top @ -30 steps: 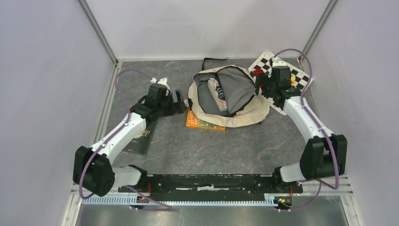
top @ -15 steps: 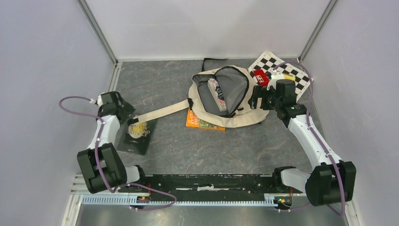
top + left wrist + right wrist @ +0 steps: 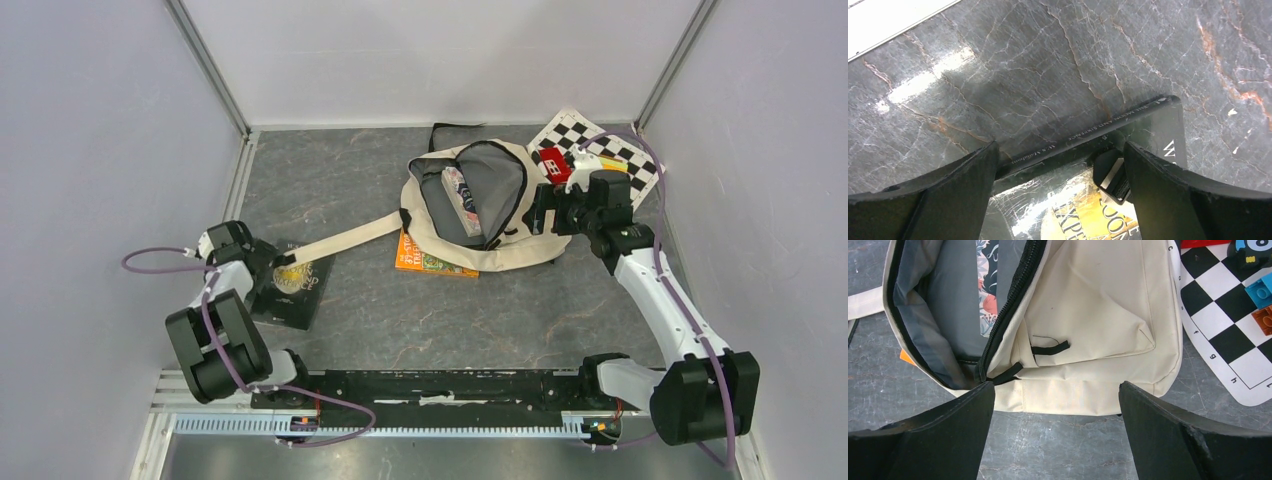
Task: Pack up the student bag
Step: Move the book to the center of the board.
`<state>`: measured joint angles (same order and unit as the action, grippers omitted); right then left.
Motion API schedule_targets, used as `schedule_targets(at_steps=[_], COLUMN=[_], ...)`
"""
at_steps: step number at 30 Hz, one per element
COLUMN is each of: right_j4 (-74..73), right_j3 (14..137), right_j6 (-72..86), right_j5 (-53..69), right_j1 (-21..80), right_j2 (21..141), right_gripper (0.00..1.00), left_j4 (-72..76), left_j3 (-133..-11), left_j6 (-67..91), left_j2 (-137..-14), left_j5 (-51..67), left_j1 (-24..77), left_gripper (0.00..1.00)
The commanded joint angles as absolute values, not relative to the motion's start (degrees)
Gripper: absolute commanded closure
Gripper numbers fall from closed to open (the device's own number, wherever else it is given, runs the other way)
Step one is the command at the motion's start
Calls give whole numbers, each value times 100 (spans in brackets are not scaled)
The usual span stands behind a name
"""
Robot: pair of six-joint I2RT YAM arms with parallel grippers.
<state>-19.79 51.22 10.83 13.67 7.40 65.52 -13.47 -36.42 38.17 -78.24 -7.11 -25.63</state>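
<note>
Student bag [image 3: 480, 200] lies unzipped at far middle of worktop [image 3: 420, 320], mouth gaping for loading; left jaws wide over dark book [image 3: 295, 290] by the left edge, likely next pick, right jaws wide beside bag.

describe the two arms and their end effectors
White link shells, bulky black joint housings and a looping purple cable on the left arm and right arm; two broad black fingers on the left end effector and right end effector.

left hand [image 3: 1060, 150] and right hand [image 3: 1056, 387] both spread wide.
</note>
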Motion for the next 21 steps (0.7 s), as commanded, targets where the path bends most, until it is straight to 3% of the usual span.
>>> schedule_targets(at_steps=[1,10,21], right_j4=[-1738,-1687,-1454], right_j3=[5089,4969,4641], right_j6=[1083,1207,1303], right_j5=[1526,1583,1265], right_j1=[756,779,1075], right_j2=[6301,6104,5915], right_gripper=[2,2,2], left_j4=[-1181,-1030,-1222], left_j3=[-3173,-2392,-1895], left_j6=[4212,5050,5818], left_j2=[-7583,-6723,-5612], left_j5=[-311,-26,-497], left_j1=[-2516,-1730,137], left_gripper=[0,0,0])
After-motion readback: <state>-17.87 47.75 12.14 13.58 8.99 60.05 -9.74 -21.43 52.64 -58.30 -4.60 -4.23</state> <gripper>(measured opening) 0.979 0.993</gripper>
